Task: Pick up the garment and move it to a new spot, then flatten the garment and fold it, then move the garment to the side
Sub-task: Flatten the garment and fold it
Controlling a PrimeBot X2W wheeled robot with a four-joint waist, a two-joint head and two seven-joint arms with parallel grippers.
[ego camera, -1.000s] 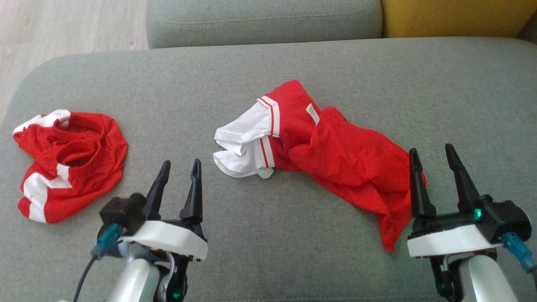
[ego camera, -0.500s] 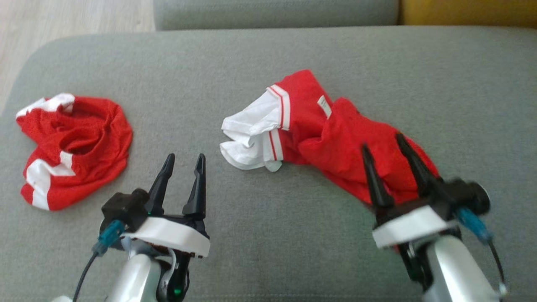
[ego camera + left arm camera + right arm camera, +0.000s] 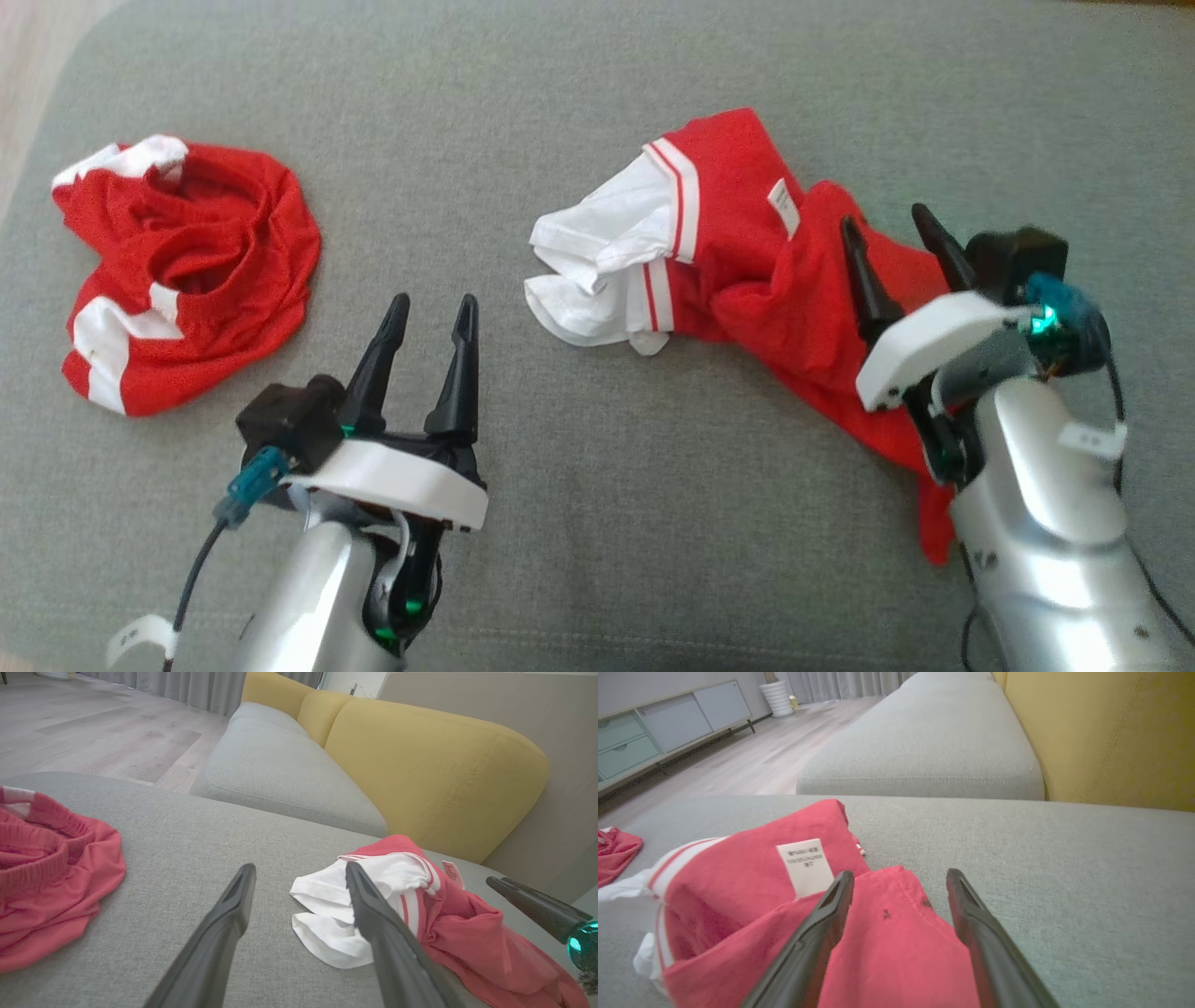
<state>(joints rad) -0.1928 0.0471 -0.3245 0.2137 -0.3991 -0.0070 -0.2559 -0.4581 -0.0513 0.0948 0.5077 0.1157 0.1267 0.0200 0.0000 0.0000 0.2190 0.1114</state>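
Grey seat cushion (image 3: 597, 579) as carrier: broad, flat, bare along the near edge, so with room for spreading cloth. Beyond its far edge, in the left wrist view, a yellow backrest (image 3: 420, 765).

Right of centre, trailing toward the near right corner: the garment (image 3: 747, 280), red with white sleeves, crumpled and twisted lengthwise, not yet flattened or folded. Judged the piece in hand, given the arm over it.

Toward the left edge, well apart: a second red garment (image 3: 187, 271), bunched in a heap, untouched, probably no part of this step.

Over the garment's red body: the right gripper (image 3: 882, 217), jaws spread wide, holding nothing, tilted down above a raised fold. Likely lining up a first pinch there, a ridge easier to catch than flat cloth. Contact with the fabric: none yet.

Above bare cushion between the two heaps: the left gripper (image 3: 435, 301), equally wide and empty, near the white sleeve (image 3: 597, 271). Seemingly parked clear, or ready for a second hold.

Smallest: the white care label (image 3: 780, 207), just beside the right gripper's fingertips, perhaps a sign of cloth turned inside out.
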